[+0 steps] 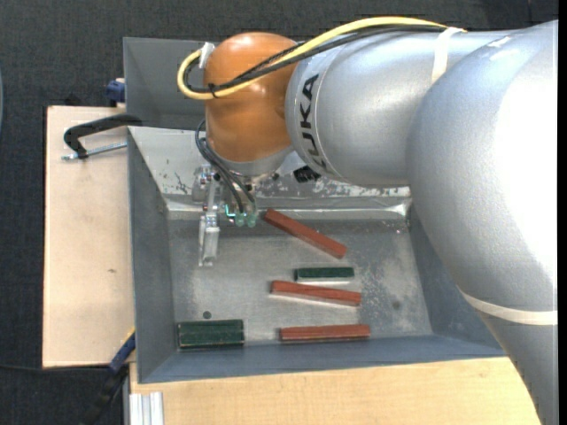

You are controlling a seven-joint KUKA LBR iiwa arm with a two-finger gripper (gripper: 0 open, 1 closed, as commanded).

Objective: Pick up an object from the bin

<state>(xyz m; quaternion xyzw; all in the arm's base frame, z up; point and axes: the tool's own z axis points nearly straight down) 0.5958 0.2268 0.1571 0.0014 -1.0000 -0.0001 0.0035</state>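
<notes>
Camera view: jaws hang low at the upper left of the bin [146, 273]; how far they are parted I cannot tell. The nearest red stick [306, 234] lies just right of them, slanting down-right.

I count five loose things in the bin [146, 264], of two kinds. Red-brown sticks: three. The tilted red-brown stick [306, 234] lies near the far wall. The middle red-brown stick [316, 293] lies on the open floor, toward the right wall. The near red-brown stick [323, 332] lies along the near wall. Dark green pieces: two. The slim green bar [323, 274] lies between the tilted and middle sticks, just beside the middle one, and the thicker green block [210, 334] sits toward the near left corner. I also note one small dark speck [206, 315] on the floor just beyond that block; I cannot tell what it is.
</notes>
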